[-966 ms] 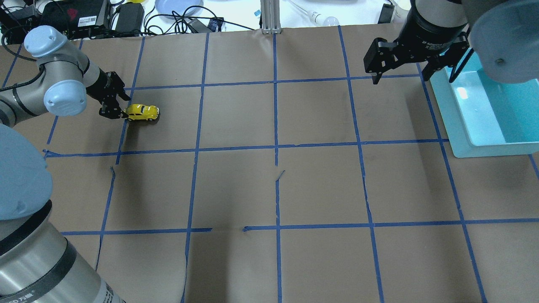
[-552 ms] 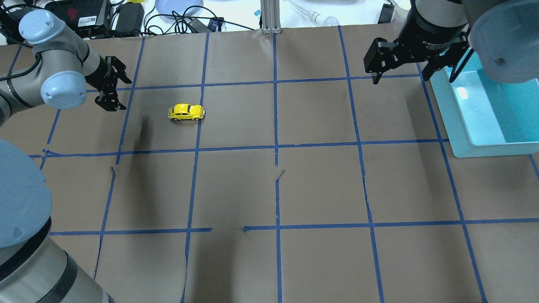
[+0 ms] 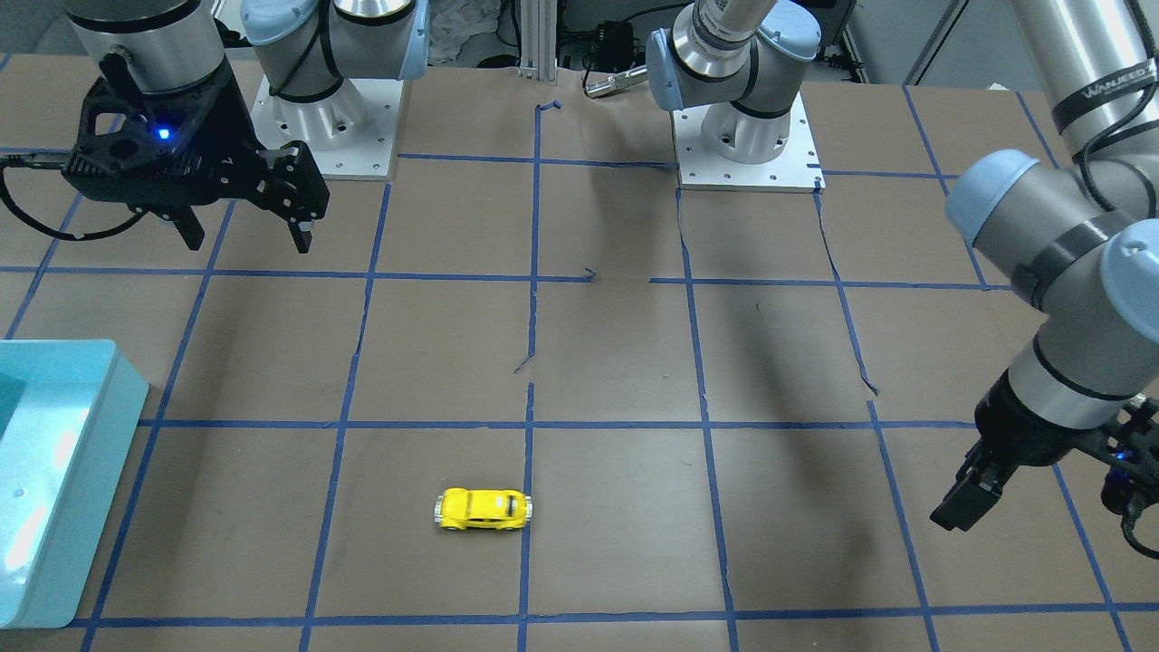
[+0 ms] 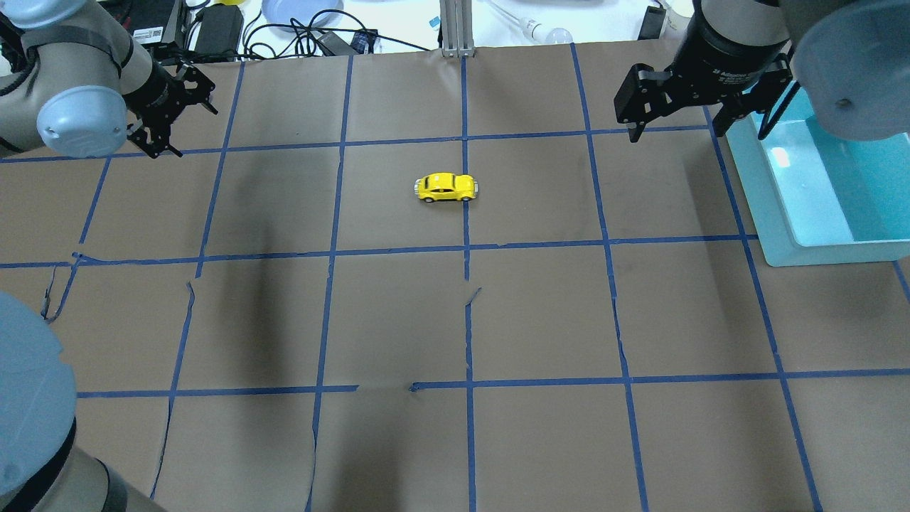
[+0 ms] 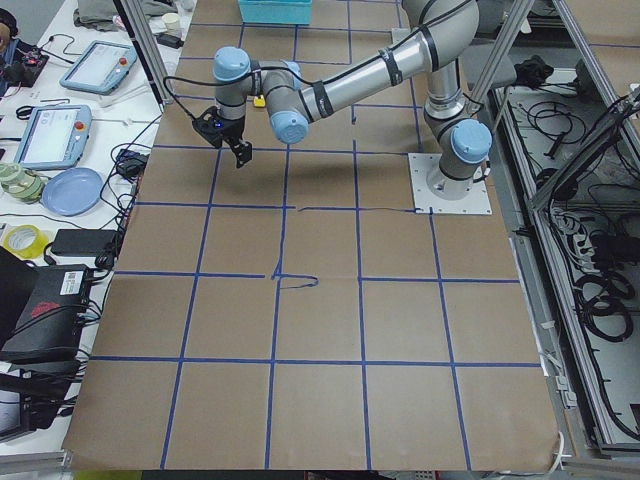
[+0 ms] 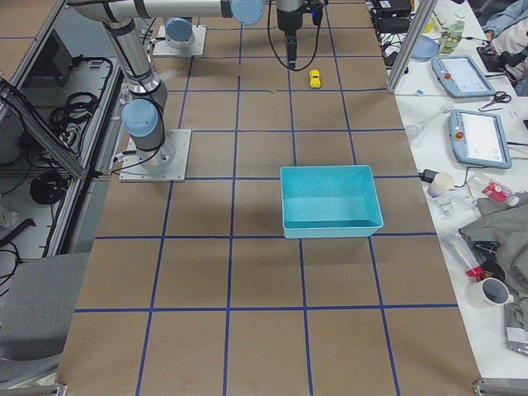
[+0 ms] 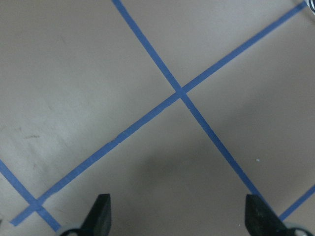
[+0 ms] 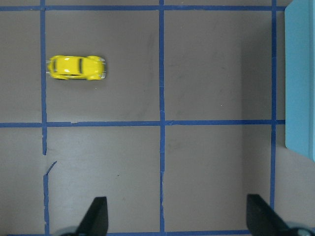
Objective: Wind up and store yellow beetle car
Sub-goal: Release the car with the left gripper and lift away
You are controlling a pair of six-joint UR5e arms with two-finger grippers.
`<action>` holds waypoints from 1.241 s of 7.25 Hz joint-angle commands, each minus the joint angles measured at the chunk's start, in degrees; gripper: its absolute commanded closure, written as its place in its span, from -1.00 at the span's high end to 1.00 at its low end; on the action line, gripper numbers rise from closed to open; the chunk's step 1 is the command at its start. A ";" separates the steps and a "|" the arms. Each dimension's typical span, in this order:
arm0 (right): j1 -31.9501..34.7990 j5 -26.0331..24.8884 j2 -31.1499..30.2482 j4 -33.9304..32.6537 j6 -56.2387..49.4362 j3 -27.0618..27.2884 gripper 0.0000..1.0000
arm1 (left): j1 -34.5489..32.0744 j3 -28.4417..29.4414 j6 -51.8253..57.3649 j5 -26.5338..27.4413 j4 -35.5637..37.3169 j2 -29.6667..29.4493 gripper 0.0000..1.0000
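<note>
The table (image 4: 540, 313) is lying under brown paper (image 4: 398, 320) gridded with blue tape (image 4: 540, 245). The yellow beetle car (image 4: 446, 188) is standing on it toward 12 o'clock from centre, and a turquoise bin (image 4: 832, 254) is resting at 2 o'clock.

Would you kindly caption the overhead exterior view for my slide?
Small yellow toy beetle car sits ungrasped; open right tool hovers beside turquoise plastic bin.

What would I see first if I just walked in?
The bright yellow beetle car, alone on the brown table with one end on a blue tape line near the middle. Next, the turquoise bin on the robot's right side, with the open right gripper hanging near it.
</note>
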 commanded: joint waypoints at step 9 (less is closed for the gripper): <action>-0.09 0.16 0.07 -0.26 0.09 -0.17 1.00 | -5.59 3.01 33.53 3.55 -30.71 16.23 1.00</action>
